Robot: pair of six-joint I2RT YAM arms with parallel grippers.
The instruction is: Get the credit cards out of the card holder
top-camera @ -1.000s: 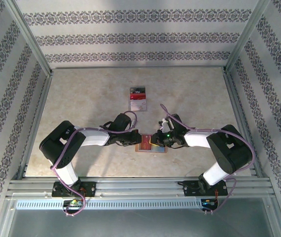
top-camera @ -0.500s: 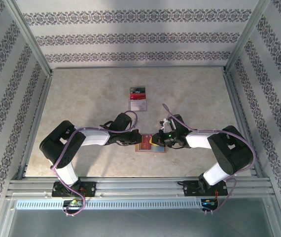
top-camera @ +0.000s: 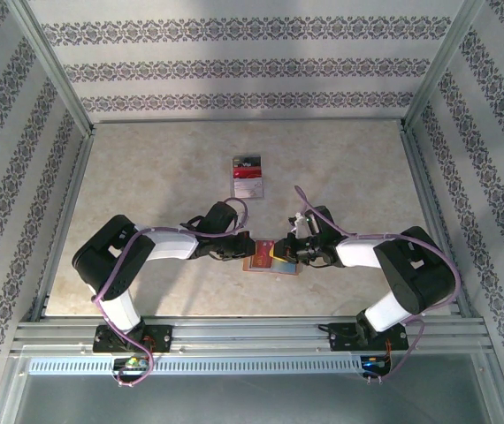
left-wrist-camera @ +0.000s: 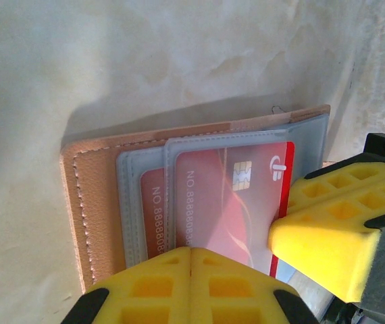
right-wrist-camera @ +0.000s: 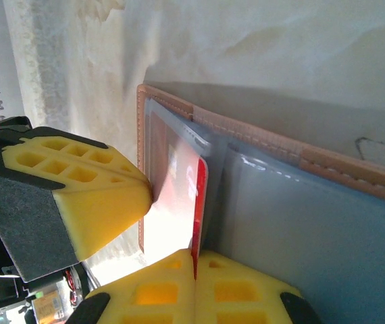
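1. A salmon-pink stitched bifold card holder (left-wrist-camera: 92,196) lies open and flat on the pale marbled table (left-wrist-camera: 145,54), near the table's front edge and between the two arms; in the left wrist view its near edge is cut off and covered by yellow foam.
2. The left gripper (left-wrist-camera: 191,270) has its yellow foam pads pressed together with no gap, set against the holder's edge; whether they pinch a pocket or only bear down on it is hidden.
3. The right gripper (right-wrist-camera: 196,270) is clenched on the red plastic credit card (left-wrist-camera: 233,202); in the right wrist view the card's bright edge runs straight into the seam between the pads; the card sits partly out of a clear grey-blue pocket (right-wrist-camera: 307,236).
4. A second red card (left-wrist-camera: 153,212) sits in the pocket behind; only a strip of it shows, and its printed number is cut short.
5. From above, both wrists cover most of the holder; only a small tan and red patch can be made out.
6. A small stack of red, white and dark cards (top-camera: 248,177) lies well apart, farther back on the table; its print is too small to read.
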